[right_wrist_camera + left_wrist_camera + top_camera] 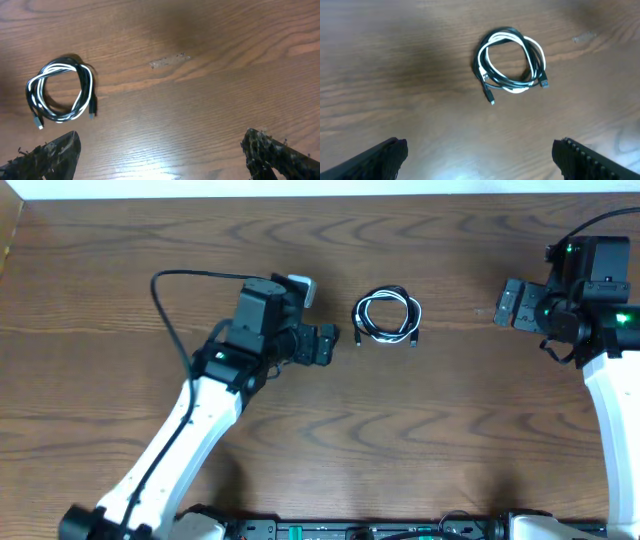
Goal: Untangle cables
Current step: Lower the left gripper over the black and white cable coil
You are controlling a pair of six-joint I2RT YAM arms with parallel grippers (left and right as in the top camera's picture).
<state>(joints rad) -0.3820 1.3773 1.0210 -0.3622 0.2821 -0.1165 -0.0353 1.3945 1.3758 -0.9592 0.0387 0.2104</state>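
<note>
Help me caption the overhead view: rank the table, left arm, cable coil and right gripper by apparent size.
1. table
2. left arm
3. right gripper
4. cable coil: the gripper looks clearly larger, and it sits nearer the camera.

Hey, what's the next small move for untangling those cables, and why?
Probably ease the left gripper forward toward the cables: it is open, nearer than the right gripper, and they lie coiled and untouched just ahead of it.
</note>
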